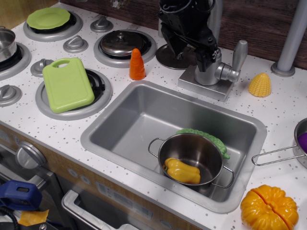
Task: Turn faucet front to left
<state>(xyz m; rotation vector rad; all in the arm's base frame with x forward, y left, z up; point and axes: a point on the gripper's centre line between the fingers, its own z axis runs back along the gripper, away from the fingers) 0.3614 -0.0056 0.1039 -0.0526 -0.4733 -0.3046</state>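
Here, only the faucet (211, 72) matters: a silver-grey tap on a square flat base, standing on the white speckled table (53, 129) just behind the sink (144, 120), near the back wall. Rises upright, long axis vertical, with a stubby lever handle (237, 57) sticking up on the right side of the stem. Black claw (184, 36) sits directly above and slightly left of the stem, pressed against the upper part of the tap, covering the curve of the spout. Cannot tell which way the spout end points, nor whether the claw is spread, closed, or clamped on the spout: too dark and bulky there to separate fingers from housing.

So, relative to the claw: faucet base below and a little to the right, lever well clear on the right, sink in front and below. Judging by that, a sweep of the spout toward the left of the picture, over the orange carrot (137, 64) and the lidded pot (121, 43), looks like the turn called for. Probably needs contact kept high on the spout, away from the lever.
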